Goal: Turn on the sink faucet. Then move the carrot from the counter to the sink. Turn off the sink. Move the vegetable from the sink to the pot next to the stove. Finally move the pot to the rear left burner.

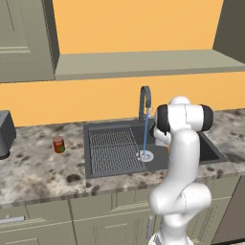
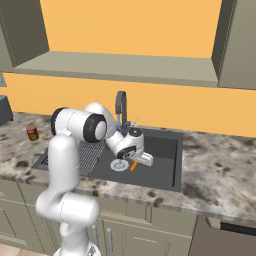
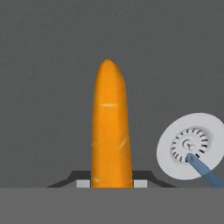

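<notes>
Orange tapered carrot (image 3: 110,127): clamped in gripper (image 3: 111,183) over dark-grey sink (image 2: 165,150) basin. Gooseneck faucet (image 1: 145,101) running. Pending: release, shut-off, pot, burner.

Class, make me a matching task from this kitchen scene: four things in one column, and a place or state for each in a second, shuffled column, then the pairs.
Things:
1. carrot
2. faucet
3. red can
4. drain

Places or states:
A. standing on the counter, left of the sink
B. running water
C. held between the fingers, over the basin
D. where the stream lands

Pairs: 1-C, 2-B, 3-A, 4-D
</notes>
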Motion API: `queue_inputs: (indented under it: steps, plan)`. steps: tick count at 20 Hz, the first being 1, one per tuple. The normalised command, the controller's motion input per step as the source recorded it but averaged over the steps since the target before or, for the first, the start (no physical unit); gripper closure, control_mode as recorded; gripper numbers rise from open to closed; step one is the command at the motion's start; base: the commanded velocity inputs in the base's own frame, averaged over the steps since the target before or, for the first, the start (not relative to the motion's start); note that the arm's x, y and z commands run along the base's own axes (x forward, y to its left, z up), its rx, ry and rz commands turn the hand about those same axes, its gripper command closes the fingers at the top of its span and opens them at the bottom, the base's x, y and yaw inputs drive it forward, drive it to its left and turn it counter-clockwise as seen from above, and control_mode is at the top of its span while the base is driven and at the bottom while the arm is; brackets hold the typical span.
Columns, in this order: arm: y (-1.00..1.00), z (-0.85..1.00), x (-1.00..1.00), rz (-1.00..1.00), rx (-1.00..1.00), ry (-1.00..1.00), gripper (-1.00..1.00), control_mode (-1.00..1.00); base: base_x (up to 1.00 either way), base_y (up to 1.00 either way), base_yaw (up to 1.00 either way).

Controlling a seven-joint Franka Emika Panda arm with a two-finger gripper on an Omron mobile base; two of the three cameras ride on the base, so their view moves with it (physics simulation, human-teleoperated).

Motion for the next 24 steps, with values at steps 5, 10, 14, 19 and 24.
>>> queue_inputs:
  steps: [5, 10, 14, 19, 24]
  plan:
    - [-0.26, -0.25, 0.04, 0.0, 0.0, 0.0, 1.0, -1.0, 0.0, 0.0, 0.0]
    - [-0.19, -0.25, 0.02, 0.0, 0.0, 0.0, 1.0, -1.0, 0.0, 0.0, 0.0]
    - [-0.13, -0.24, 0.04, 0.0, 0.0, 0.0, 1.0, -1.0, 0.0, 0.0, 0.0]
    - [-0.12, -0.24, 0.03, 0.0, 0.0, 0.0, 1.0, -1.0, 0.0, 0.0, 0.0]
    - [-0.07, -0.24, 0.06, 0.0, 0.0, 0.0, 1.0, -1.0, 0.0, 0.0, 0.0]
